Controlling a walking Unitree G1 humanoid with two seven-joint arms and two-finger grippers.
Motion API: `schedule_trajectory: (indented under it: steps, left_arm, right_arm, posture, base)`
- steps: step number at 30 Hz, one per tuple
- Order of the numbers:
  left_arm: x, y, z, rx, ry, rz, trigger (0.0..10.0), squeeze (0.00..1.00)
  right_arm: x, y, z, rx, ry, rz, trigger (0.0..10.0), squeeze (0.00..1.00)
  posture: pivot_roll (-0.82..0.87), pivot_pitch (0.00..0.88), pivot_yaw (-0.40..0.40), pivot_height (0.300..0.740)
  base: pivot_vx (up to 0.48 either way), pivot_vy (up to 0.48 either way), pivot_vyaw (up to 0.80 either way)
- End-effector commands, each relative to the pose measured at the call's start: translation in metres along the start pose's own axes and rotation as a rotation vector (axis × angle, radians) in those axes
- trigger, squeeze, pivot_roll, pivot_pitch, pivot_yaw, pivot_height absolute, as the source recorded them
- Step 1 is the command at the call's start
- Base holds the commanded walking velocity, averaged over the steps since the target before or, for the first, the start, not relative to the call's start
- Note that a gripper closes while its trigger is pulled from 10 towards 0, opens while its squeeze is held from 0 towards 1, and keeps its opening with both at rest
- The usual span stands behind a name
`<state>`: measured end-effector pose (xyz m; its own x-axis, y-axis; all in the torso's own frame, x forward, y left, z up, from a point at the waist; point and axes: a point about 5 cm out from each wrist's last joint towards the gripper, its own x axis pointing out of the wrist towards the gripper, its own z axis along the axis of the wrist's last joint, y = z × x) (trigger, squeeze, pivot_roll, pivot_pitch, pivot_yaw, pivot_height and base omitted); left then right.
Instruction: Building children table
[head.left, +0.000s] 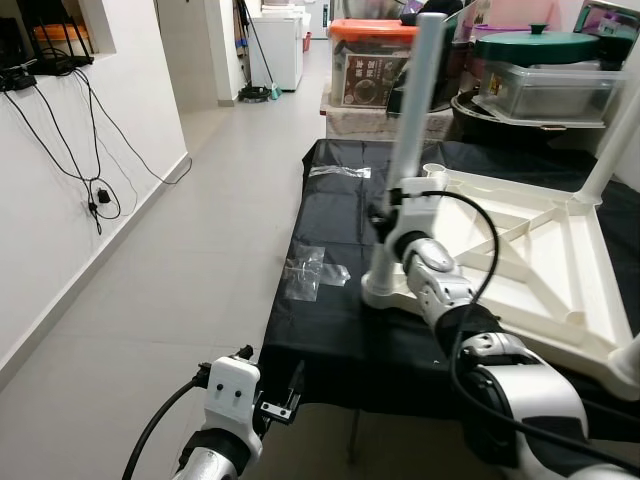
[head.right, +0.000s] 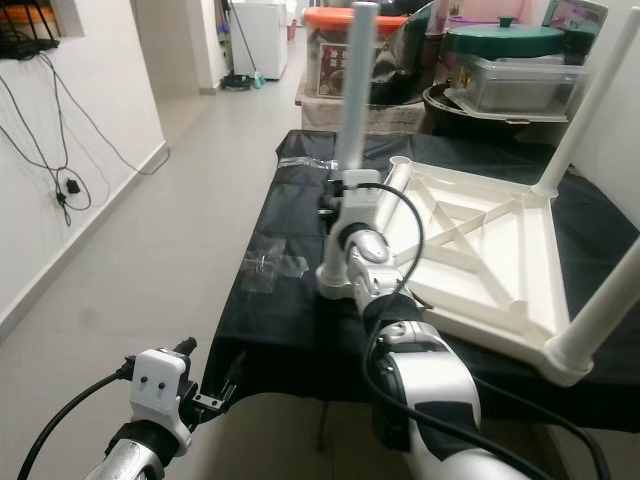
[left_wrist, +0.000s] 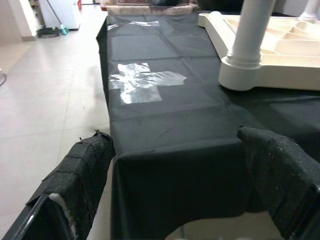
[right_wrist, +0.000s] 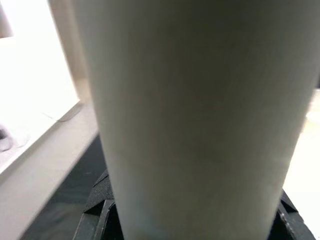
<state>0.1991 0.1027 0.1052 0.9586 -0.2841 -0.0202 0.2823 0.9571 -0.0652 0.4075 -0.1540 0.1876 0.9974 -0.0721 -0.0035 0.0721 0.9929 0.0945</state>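
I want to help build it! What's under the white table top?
A black cloth lies under the upside-down table top, with clear tape stuck beside it. What the cloth covers is hidden.

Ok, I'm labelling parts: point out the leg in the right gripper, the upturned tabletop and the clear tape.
table leg (head.left: 418, 95), left eye view, upper shaft
upturned tabletop (head.right: 470, 262), right eye view, ribbed underside
clear tape (left_wrist: 142, 81), left wrist view, patch middle

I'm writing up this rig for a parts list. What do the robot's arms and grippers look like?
Both arms are silver-white jointed segments with black bands and a black cable looping alongside. The left gripper sits on a boxy white wrist block; its fingers are black, wrapped in rough cloth-like tape. The right gripper is black too.
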Motion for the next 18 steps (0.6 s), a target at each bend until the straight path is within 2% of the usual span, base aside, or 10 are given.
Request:
schedule_trajectory:
  steps: [1,8,9,10,12,14,15,16,17,18]
  left_arm:
    - [0.000,0.002,-0.001,0.006,0.010,0.001,10.0,0.00]
    - [0.000,0.003,0.000,0.011,0.006,0.005,10.0,0.00]
    - [0.000,0.003,0.000,0.011,0.006,0.005,10.0,0.00]
    - [0.000,0.003,0.000,0.010,0.006,0.004,10.0,0.00]
    - [0.000,0.003,0.000,0.010,0.006,0.004,10.0,0.00]
    - [0.001,0.003,0.000,0.010,0.006,0.005,10.0,0.00]
    - [0.001,0.003,0.000,0.010,0.006,0.005,10.0,0.00]
    - [0.001,0.003,0.000,0.010,0.006,0.005,10.0,0.00]
    - [0.001,0.003,0.000,0.010,0.006,0.005,10.0,0.00]
    - [0.001,0.003,0.001,0.011,0.006,0.004,10.0,0.00]
  right_arm:
    - [-0.006,-0.019,-0.019,0.085,0.070,-0.157,0.0,0.00]
    - [-0.016,-0.021,-0.030,0.091,0.081,-0.292,0.0,0.00]
    - [-0.016,-0.018,-0.030,0.094,0.074,-0.267,10.0,0.00]
    - [-0.014,-0.010,-0.024,0.120,0.026,-0.203,10.0,1.00]
    - [-0.014,-0.010,-0.024,0.120,0.026,-0.203,10.0,1.00]
    - [-0.008,0.004,-0.008,0.186,-0.066,-0.063,10.0,1.00]
    - [-0.006,0.007,-0.001,0.205,-0.092,-0.015,10.0,0.53]
    - [-0.006,0.007,-0.001,0.205,-0.092,-0.015,10.0,0.53]
    - [-0.005,0.008,0.005,0.234,-0.107,0.034,10.0,0.00]
    - [-0.003,0.009,0.011,0.250,-0.125,0.088,10.0,0.00]
  posture:
    - [0.07,0.000,-0.013,0.740]
    - [0.08,0.000,-0.020,0.740]
    - [0.08,0.000,-0.020,0.740]
    - [0.08,0.000,-0.020,0.740]
    - [0.08,0.000,-0.020,0.740]
    - [0.08,0.000,-0.021,0.740]
    - [0.08,0.000,-0.021,0.740]
    - [0.08,0.000,-0.021,0.740]
    - [0.08,0.000,-0.021,0.740]
    - [0.08,0.000,-0.021,0.740]
  base:
    - [0.000,0.000,0.00]
    - [0.000,0.000,0.00]
    - [0.000,0.000,0.00]
    - [0.000,0.000,0.00]
    - [0.000,0.000,0.00]
    - [0.000,0.000,0.00]
    - [0.000,0.000,0.00]
    - [0.000,0.000,0.00]
    - [0.000,0.000,0.00]
    - [0.000,0.000,0.00]
